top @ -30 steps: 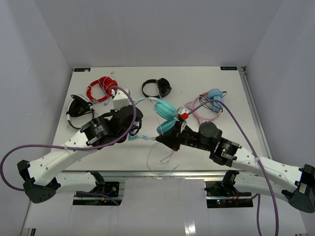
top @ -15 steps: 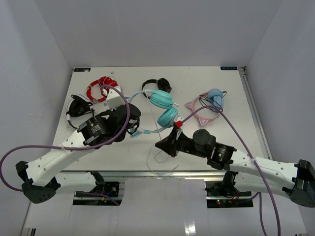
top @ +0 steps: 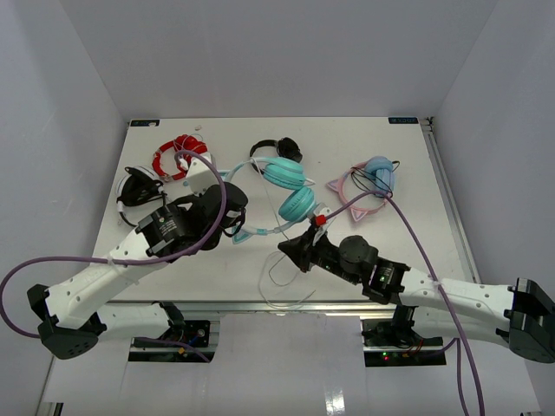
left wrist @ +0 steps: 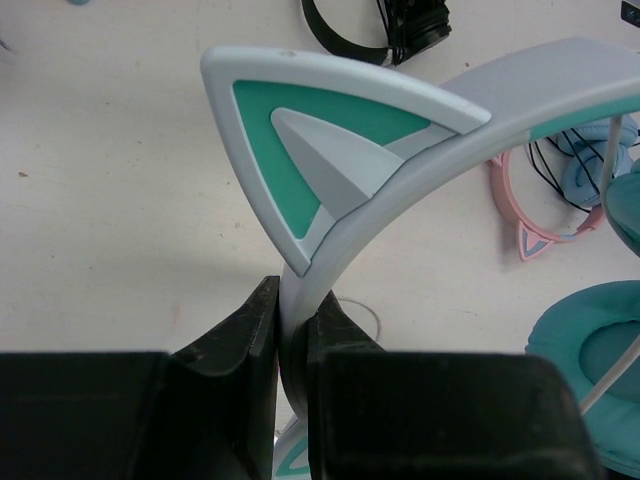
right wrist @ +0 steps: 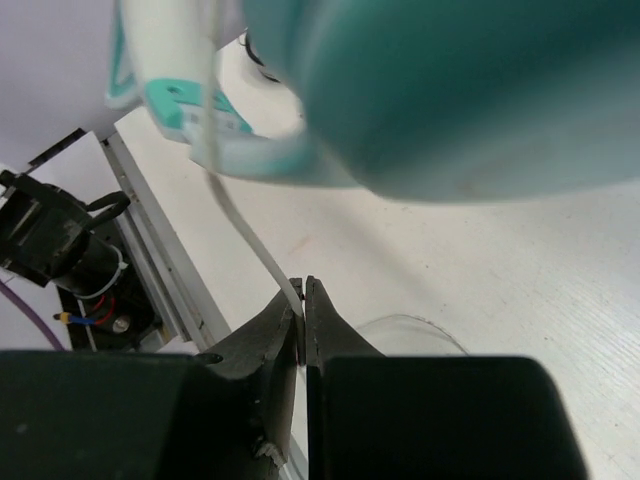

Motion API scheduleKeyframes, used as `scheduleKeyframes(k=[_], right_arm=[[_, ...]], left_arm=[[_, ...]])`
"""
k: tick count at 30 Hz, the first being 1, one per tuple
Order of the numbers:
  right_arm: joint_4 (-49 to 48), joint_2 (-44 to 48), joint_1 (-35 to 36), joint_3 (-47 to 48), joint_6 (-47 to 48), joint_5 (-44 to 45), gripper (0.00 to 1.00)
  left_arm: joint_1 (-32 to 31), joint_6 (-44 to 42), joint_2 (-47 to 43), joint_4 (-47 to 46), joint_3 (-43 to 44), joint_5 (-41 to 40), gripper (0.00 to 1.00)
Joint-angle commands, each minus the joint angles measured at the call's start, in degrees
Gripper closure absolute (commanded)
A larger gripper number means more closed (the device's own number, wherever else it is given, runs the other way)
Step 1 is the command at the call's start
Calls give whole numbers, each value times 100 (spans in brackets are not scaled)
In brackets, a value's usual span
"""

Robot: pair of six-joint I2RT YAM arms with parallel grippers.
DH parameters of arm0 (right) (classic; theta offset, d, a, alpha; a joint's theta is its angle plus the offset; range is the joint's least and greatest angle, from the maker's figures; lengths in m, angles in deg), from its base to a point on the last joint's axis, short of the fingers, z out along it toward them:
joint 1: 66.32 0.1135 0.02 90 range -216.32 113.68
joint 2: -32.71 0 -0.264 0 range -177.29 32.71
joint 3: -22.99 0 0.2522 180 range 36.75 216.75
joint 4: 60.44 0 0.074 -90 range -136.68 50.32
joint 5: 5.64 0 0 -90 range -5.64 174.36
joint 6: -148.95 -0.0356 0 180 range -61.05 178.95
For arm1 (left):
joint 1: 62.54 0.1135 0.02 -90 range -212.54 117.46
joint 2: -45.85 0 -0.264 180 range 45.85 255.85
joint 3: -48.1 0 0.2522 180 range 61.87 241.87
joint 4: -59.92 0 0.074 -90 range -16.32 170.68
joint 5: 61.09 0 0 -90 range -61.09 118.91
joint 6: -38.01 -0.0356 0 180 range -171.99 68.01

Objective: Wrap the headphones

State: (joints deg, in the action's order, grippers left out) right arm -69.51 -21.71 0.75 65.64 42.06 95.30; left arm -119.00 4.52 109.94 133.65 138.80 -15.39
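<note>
The teal headphones (top: pixel 290 189) hang above the table's middle, both round cups facing sideways. My left gripper (top: pixel 236 227) is shut on their white-and-teal headband (left wrist: pixel 400 140), just below a cat ear (left wrist: pixel 300 130). My right gripper (top: pixel 284 249) is shut on the thin white cable (right wrist: pixel 250 235), which runs up from the jaws to a teal cup (right wrist: pixel 450 90) close overhead. The rest of the cable (top: pixel 282 282) loops loosely over the table's front edge.
Red headphones (top: pixel 178 153) and black ones (top: pixel 137 187) lie at the back left. Another black pair (top: pixel 279 152) lies at the back middle. Pink-banded light-blue cat-ear headphones (top: pixel 368 184) lie at the right. The table's front rail (right wrist: pixel 160 260) is near my right gripper.
The headphones have been turned, the cups moving toward the back. My right gripper has drawn the cable downward. My left arm has turned slightly.
</note>
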Motion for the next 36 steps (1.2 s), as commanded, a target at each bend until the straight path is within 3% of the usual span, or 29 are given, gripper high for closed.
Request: scheduleKeyframes(k=[1, 6, 15, 19, 25, 28, 32, 36], right_arm=[[-656, -80, 39, -371, 90, 644, 88], [-1859, -566, 34, -505, 350, 646, 81], [-3851, -1263, 34, -750, 669, 374, 71], [-4938, -1642, 41, -985, 806, 26, 61], [-5665, -2266, 34, -1061, 889, -61, 53], [-6004, -2483, 36, -1104, 904, -66, 55], [-6242, -2738, 34, -1080, 968, 46, 67], [-6830, -3159, 34, -1121, 968, 54, 68]], left_arm=[[47, 363, -454, -580, 53, 131, 100], [47, 534, -668, -824, -372, 175, 100], [47, 734, -686, -867, -331, 357, 100], [47, 755, -671, -866, -319, 337, 100], [47, 791, -652, -830, -279, 334, 100], [47, 801, -650, -783, -229, 338, 100], [47, 808, -730, -780, -179, 461, 100], [47, 756, -887, -855, -203, 611, 100]])
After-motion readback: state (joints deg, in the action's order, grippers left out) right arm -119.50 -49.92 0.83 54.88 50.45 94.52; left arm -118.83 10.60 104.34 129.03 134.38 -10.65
